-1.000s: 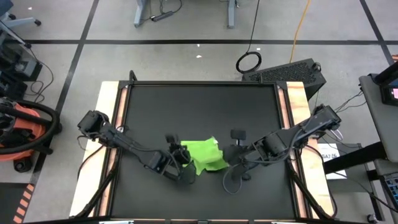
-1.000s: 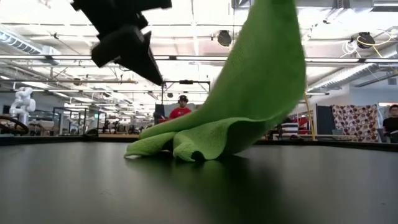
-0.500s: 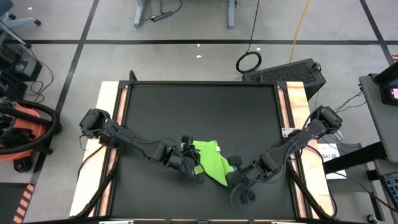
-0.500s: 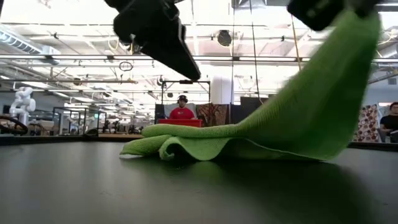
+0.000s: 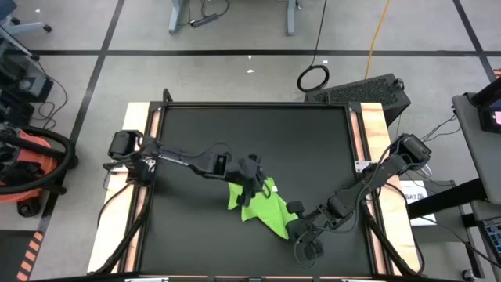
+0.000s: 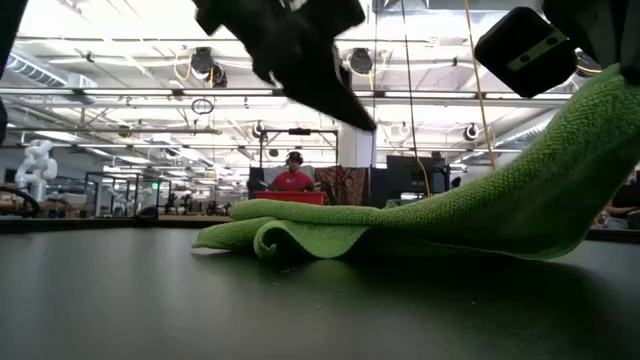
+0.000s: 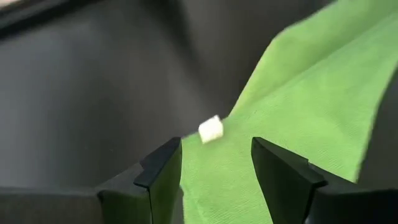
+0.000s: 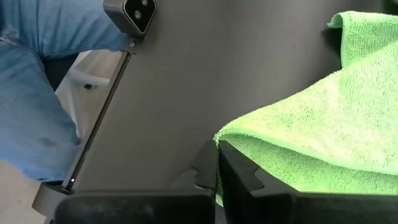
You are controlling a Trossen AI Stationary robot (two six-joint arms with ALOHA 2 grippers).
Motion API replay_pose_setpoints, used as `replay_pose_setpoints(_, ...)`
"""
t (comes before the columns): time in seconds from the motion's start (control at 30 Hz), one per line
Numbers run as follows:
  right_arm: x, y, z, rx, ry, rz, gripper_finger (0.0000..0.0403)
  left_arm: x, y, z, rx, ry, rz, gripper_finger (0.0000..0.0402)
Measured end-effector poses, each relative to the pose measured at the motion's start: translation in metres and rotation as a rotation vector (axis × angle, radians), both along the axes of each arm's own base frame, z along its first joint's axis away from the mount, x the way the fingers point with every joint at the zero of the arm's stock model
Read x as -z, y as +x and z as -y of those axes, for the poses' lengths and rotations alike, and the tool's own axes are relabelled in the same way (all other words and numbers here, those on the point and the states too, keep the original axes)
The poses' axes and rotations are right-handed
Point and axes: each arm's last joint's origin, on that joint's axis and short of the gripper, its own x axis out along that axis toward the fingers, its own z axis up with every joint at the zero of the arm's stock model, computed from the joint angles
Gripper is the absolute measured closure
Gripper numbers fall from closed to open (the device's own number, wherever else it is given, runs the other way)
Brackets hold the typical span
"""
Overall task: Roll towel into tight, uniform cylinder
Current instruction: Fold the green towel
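The lime-green towel [image 5: 262, 207] lies on the black mat [image 5: 235, 133] near the table's front, stretched slantwise. Its bunched left end [image 6: 265, 238] rests on the mat, and its near right part rises toward my right gripper [image 5: 293, 227], which is shut on it. My left gripper [image 5: 252, 182] hovers open just above the towel's far part, pointing down at a slant. Its fingers [image 7: 158, 174] stand on either side of a small white tag [image 7: 210, 129] on the towel's edge and touch nothing. My right gripper pinches a folded edge of the towel [image 8: 233, 140] at its near right end between its two shut fingers, slanting down from the table's right. That end is lifted off the mat. The cloth slopes down from the fingers to the part lying on the mat [image 6: 300, 240].
Wooden strips [image 5: 139, 157] border the mat on the left and right. A person's leg in jeans [image 8: 31, 93] stands beside the table's edge. Bare mat stretches toward the far edge and the left.
My right gripper has gone down and toward the near edge with the towel's end. The cloth, first hanging high, now slopes low and is spread out slantwise. My left gripper has swung from the towel's near left side toward the far edge and right, over the towel.
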Motion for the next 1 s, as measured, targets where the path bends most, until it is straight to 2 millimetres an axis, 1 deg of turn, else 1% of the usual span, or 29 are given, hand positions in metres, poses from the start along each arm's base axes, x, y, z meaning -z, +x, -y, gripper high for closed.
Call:
replay_pose_setpoints(0.17,0.0,0.001,0.001,-0.015,-0.012,0.01,0.0403,0.029,0.017,-0.026,0.037,-0.054,-0.067,0.02)
replay_pose_setpoints(0.23,0.0,0.001,0.001,-0.02,-0.015,0.014,0.0403,0.038,0.023,-0.034,0.032,-0.045,-0.083,0.02)
replay_pose_setpoints(0.4,0.0,0.002,0.002,-0.025,-0.021,0.021,0.0403,0.044,0.038,-0.051,0.071,-0.095,-0.074,0.02)
replay_pose_setpoints(0.6,0.0,0.004,0.005,-0.041,-0.04,0.029,0.0403,0.06,0.05,-0.065,0.128,-0.194,-0.144,0.02)
replay_pose_setpoints(0.7,0.0,0.005,0.008,-0.043,-0.049,0.031,0.0403,0.068,0.052,-0.068,0.187,-0.27,-0.191,0.0204)
replay_pose_setpoints(0.73,0.0,0.005,0.008,-0.042,-0.052,0.029,0.0403,0.07,0.052,-0.068,0.199,-0.283,-0.202,0.0209)
replay_pose_setpoints(0.83,0.001,0.006,0.01,-0.045,-0.061,0.027,0.0403,0.069,0.053,-0.066,0.222,-0.27,-0.201,0.0234)
replay_pose_setpoints(0.9,0.001,0.006,0.012,-0.046,-0.066,0.024,0.0403,0.068,0.054,-0.065,0.241,-0.255,-0.19,0.0261)
replay_pose_setpoints(1.0,0.001,0.007,0.014,-0.041,-0.072,0.015,0.0403,0.068,0.054,-0.063,0.257,-0.245,-0.188,0.0313)
